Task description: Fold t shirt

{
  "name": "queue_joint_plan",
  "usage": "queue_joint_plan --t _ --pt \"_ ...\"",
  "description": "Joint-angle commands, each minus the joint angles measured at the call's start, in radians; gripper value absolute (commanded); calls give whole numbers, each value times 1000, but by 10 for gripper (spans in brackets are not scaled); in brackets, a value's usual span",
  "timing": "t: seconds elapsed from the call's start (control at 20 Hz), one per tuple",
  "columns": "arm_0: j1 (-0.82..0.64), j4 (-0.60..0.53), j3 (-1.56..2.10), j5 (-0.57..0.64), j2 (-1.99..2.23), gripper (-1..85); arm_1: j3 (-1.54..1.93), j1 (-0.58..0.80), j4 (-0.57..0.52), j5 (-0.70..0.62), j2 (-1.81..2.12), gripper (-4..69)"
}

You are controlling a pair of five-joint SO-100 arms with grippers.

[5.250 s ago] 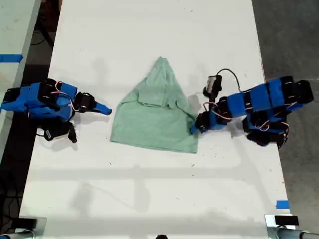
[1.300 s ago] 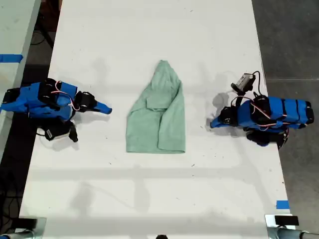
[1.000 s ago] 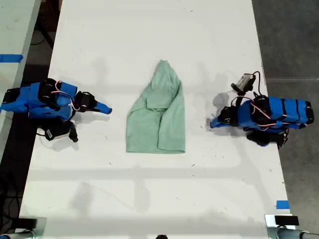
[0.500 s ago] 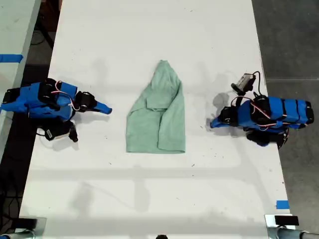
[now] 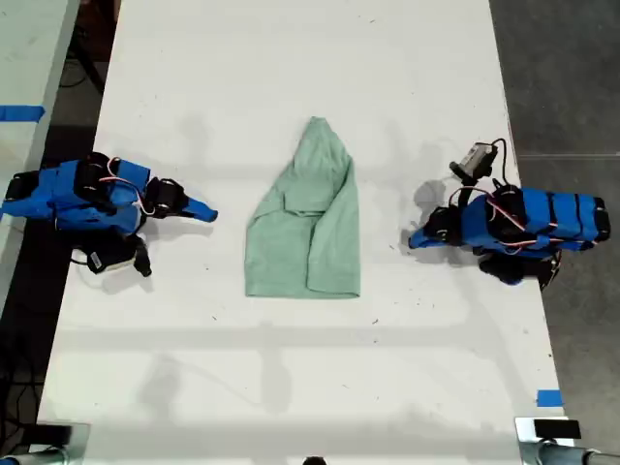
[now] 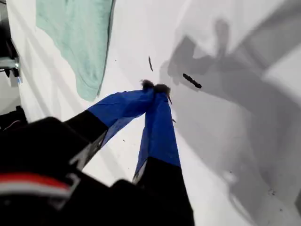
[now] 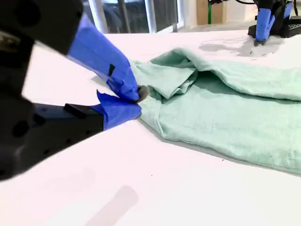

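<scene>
On the white table [image 5: 291, 77] in the exterior view, the t shirt [image 5: 310, 232] lay near the middle, flat and partly folded into a narrow shape with a point toward the far edge and a straight hem toward the near edge. My second gripper [image 5: 208, 214] rested low at the exterior view's left, its tip aimed at the shirt but apart from it. My first gripper [image 5: 413, 240] sat at the exterior view's right, also pointing at the shirt with bare table between them. Along the first wrist view, my first gripper [image 6: 155, 87] had its blue fingers pressed together at the tips with nothing between them, and a corner of the t shirt [image 6: 75, 33] lay well beyond. Along the second wrist view, my second gripper [image 7: 136, 101] had its jaws drawn together at the tips and gripped nothing, while the t shirt [image 7: 225, 117] spread just past them, one layer folded over another, and my first gripper [image 7: 261, 23] showed small across the table.
</scene>
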Motion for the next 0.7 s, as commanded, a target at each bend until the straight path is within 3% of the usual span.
queue_joint_plan --t 0.0,0.15,0.25,0.55,0.65 --pt "11 -21 3 -12 8 -1 54 11 -14 2 15 -15" --pt "5 -17 -2 -15 8 -1 54 12 -14 0 15 -9" --pt "43 -25 -49 -100 9 -1 54 18 -17 -6 15 -9" --pt "-58 -95 -110 -37 9 -1 54 18 -14 8 15 -14" --pt "-161 -94 21 0 6 -1 54 20 -12 8 15 -14"
